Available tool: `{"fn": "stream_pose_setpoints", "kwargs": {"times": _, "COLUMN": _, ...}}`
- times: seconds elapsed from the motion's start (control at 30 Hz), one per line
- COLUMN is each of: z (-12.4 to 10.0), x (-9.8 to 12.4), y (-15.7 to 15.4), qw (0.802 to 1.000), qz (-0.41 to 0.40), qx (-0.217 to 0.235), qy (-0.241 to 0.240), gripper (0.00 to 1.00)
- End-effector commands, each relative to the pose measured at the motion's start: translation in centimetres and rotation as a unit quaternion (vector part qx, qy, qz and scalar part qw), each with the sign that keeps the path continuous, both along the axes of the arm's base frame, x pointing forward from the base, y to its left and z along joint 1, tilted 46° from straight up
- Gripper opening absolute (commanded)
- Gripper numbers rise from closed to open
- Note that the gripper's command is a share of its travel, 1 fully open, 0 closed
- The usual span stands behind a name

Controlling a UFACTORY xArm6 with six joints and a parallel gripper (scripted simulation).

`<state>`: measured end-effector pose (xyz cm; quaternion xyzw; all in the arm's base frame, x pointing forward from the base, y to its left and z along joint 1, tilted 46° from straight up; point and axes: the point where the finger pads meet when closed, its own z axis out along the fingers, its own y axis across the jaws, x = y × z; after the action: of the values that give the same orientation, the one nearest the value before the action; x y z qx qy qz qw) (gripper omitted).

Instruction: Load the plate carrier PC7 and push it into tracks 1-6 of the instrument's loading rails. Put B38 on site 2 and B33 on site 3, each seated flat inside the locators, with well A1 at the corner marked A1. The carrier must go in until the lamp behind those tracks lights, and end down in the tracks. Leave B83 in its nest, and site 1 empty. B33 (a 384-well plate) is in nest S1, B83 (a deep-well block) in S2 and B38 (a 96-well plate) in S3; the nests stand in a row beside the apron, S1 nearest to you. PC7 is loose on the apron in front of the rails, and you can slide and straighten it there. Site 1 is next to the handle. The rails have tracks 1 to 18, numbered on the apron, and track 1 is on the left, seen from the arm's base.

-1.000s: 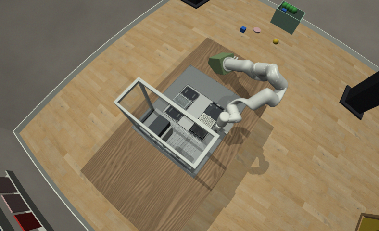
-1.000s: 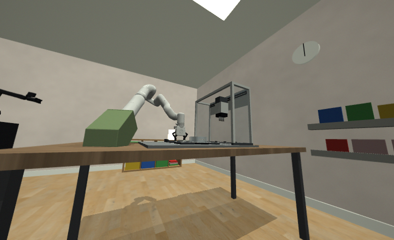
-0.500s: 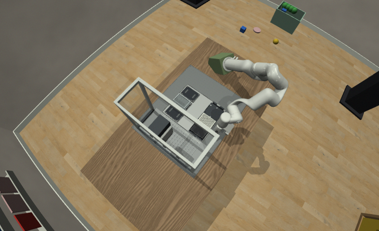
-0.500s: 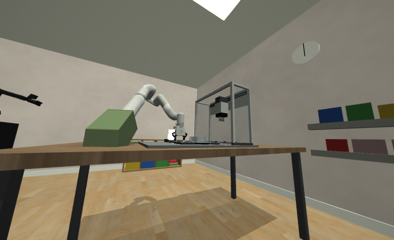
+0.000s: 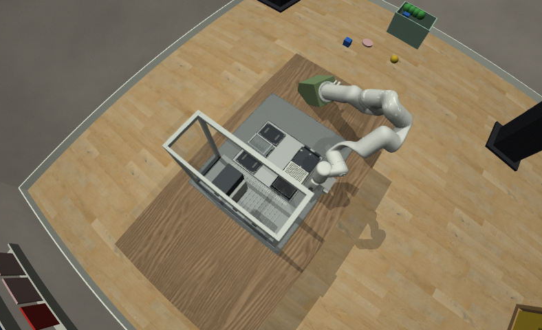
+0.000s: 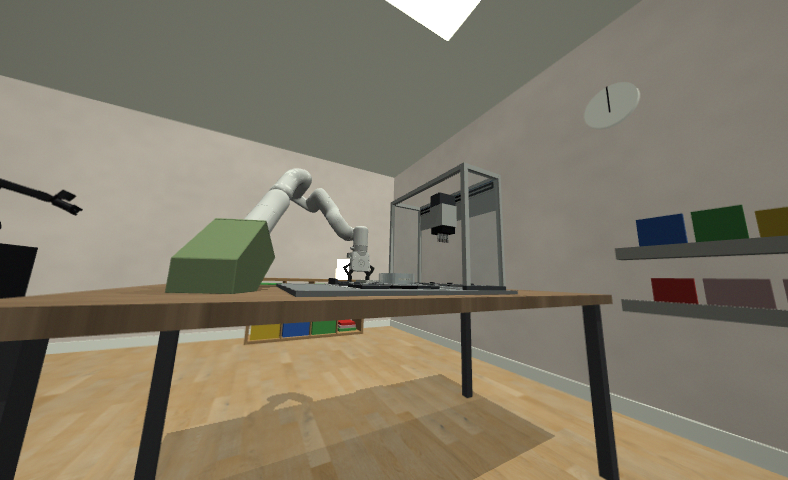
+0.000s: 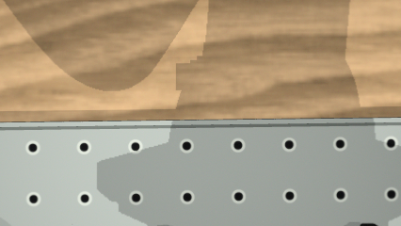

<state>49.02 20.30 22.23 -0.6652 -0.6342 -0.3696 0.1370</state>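
1. Glossy white arm (image 5: 382, 141) (image 6: 270, 208), rounded, tube-like links with bulging joints.
2. Above the jaws (image 6: 359, 278), a pale, boxy housing (image 6: 359, 262) bearing a small round mark.
3. The jaws themselves: black, angular, jointed fingers.

Wood-grained tabletop (image 5: 192, 261) (image 6: 89, 312) (image 7: 264, 56), seemingly matt.

This looks to me like a lab: at the wooden counter's near edge lies a grey metal board with rows of holes (image 5: 274, 106) (image 6: 327, 290) (image 7: 212, 171), bearing a grey open-framed instrument (image 5: 245, 144) (image 6: 465, 237) and pale gridded well plates.
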Motion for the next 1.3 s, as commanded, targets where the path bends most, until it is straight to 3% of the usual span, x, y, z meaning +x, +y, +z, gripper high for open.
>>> {"fn": "stream_pose_setpoints", "kwargs": {"times": 0.0, "z": 0.3, "x": 0.0, "y": -0.1, "qw": 1.000, "qz": -0.001, "qx": 0.000, "qy": -0.001, "gripper": 1.00}}
{"fn": "stream_pose_setpoints", "kwargs": {"times": 1.27, "z": 4.2, "x": -1.8, "y": -3.8, "qw": 1.000, "qz": -0.001, "qx": 0.000, "qy": -0.002, "gripper": 1.00}}
